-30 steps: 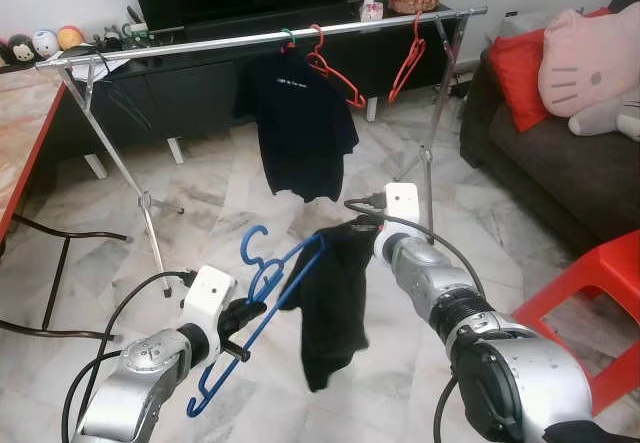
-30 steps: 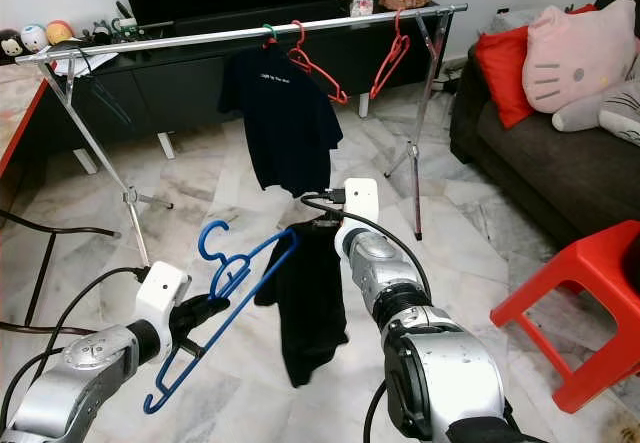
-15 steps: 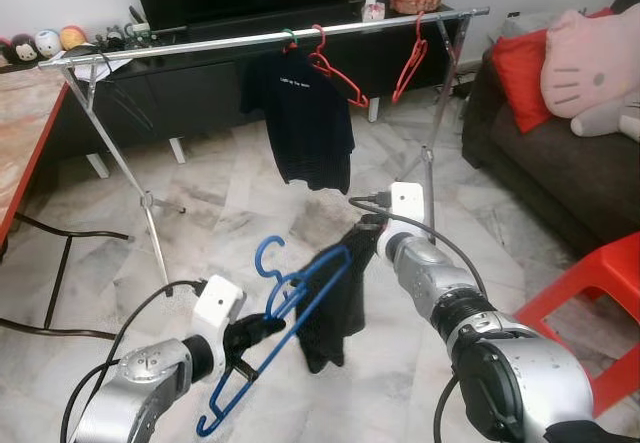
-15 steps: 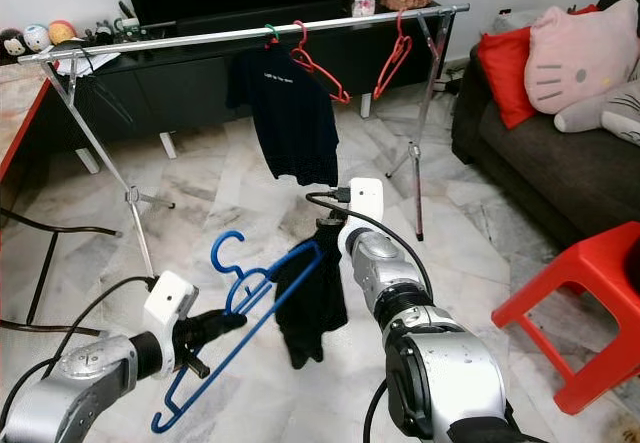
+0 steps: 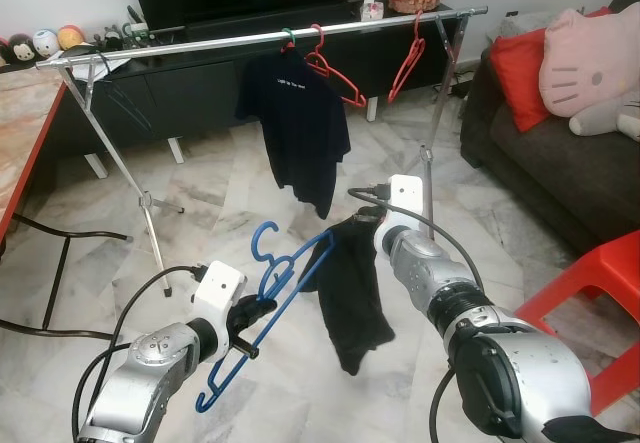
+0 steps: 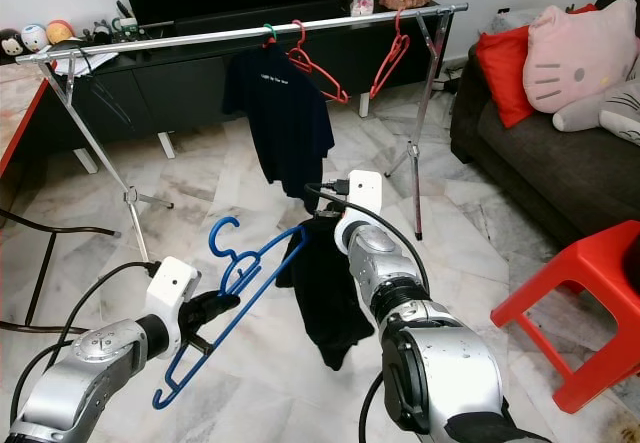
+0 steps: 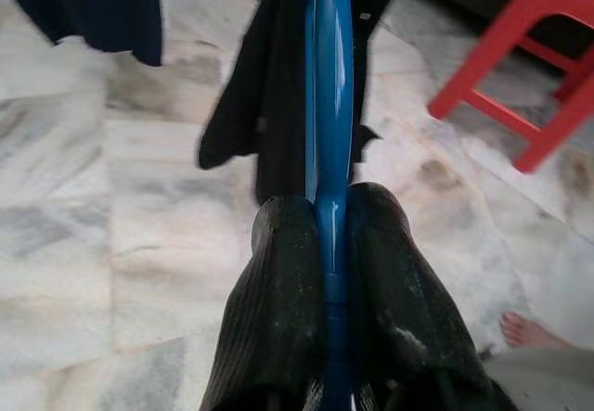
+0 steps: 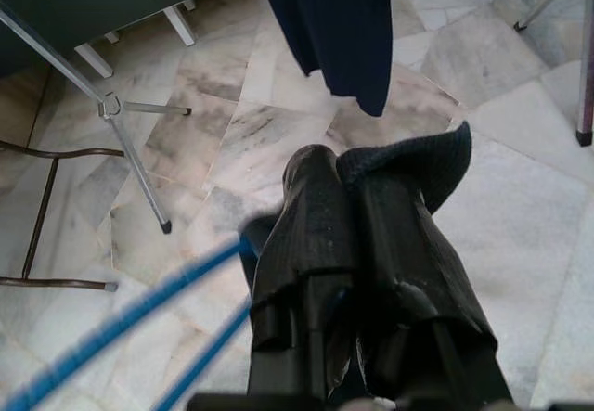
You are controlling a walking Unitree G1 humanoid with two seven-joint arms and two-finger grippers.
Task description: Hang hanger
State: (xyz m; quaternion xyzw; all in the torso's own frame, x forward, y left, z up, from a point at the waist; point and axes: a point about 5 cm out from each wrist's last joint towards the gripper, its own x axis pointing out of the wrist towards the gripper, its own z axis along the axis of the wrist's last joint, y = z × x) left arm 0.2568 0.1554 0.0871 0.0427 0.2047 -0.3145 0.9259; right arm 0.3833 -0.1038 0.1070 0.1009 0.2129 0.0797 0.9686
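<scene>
Left tool (image 5: 252, 319), lower left, clamps the blue hanger (image 5: 262, 313); right tool (image 5: 368, 225), at centre, pinches the black garment (image 5: 350, 293) hanging behind the hanger's far end. The garment now hangs lower and fuller than half a second ago. Marble floor (image 5: 230, 198) beneath; rack (image 5: 260, 39) with shirt (image 5: 298, 123) and red hangers (image 5: 335, 68) beyond, sofa (image 5: 560, 173) at right.

A home living room: pale marble-tiled floor (image 5: 230, 193), dark grey sofa (image 5: 560, 173) with red and pink plush cushions at right, black TV cabinet (image 5: 200, 83) far, silver clothes rack (image 5: 260, 40) across it.
</scene>
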